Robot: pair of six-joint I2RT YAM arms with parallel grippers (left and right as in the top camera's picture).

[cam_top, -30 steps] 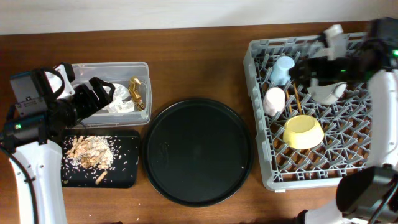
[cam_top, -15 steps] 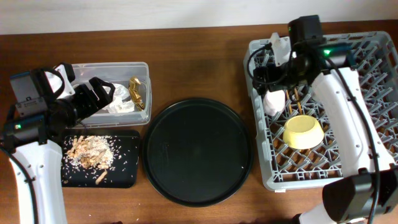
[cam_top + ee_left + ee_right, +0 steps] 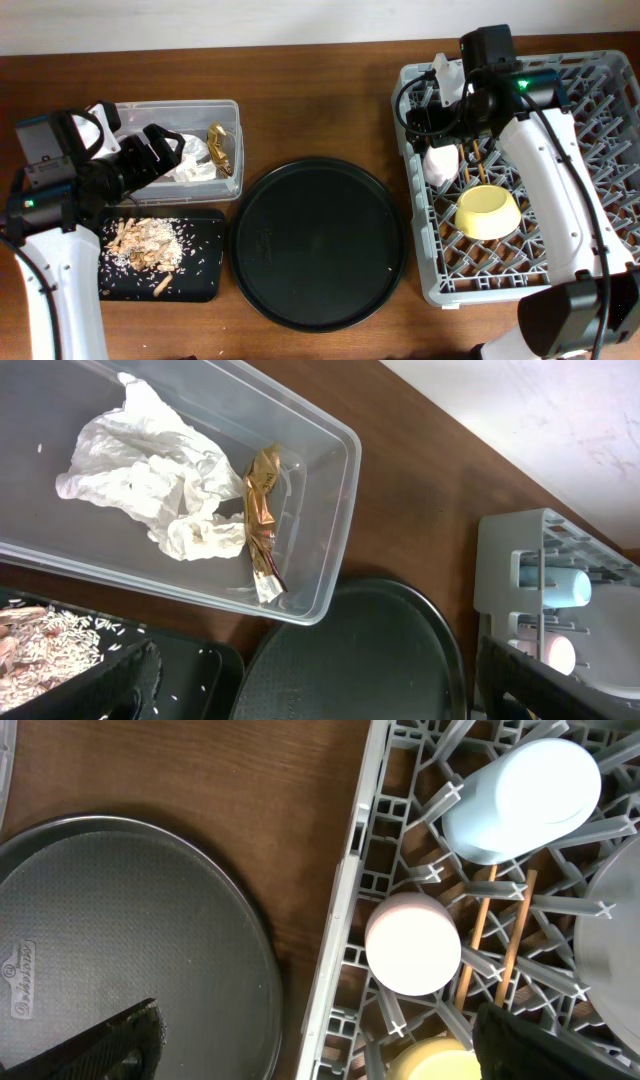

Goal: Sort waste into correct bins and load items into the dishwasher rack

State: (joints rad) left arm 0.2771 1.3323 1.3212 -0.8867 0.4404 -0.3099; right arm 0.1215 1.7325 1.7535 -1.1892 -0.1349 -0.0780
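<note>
The surface [image 3: 320, 100] is showing a warm brown wood grain, and the round black tray [image 3: 318, 243] is showing a fine mesh texture. Left of that tray, the clear tub [image 3: 330, 510] is holding a white tissue [image 3: 150, 480] and a shiny gold wrapper [image 3: 262, 510], while the shallow black tray [image 3: 200, 275] is carrying beige scraps [image 3: 145, 245] flecked with white grains. Right of the round tray, the grey rack [image 3: 615, 120] is showing a lattice pattern around a light-blue cup [image 3: 520, 800], a pink cup [image 3: 412, 944], a yellow bowl [image 3: 487, 211], orange-brown chopsticks [image 3: 515, 940] and a pale grey-white plate [image 3: 618, 950].

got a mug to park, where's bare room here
The round tray is bare; so is the wood between tub and rack. Rack's right edge shows only pegs. Its left corner is crowded: pink cup, blue cup, chopsticks, bowl, right arm.
</note>
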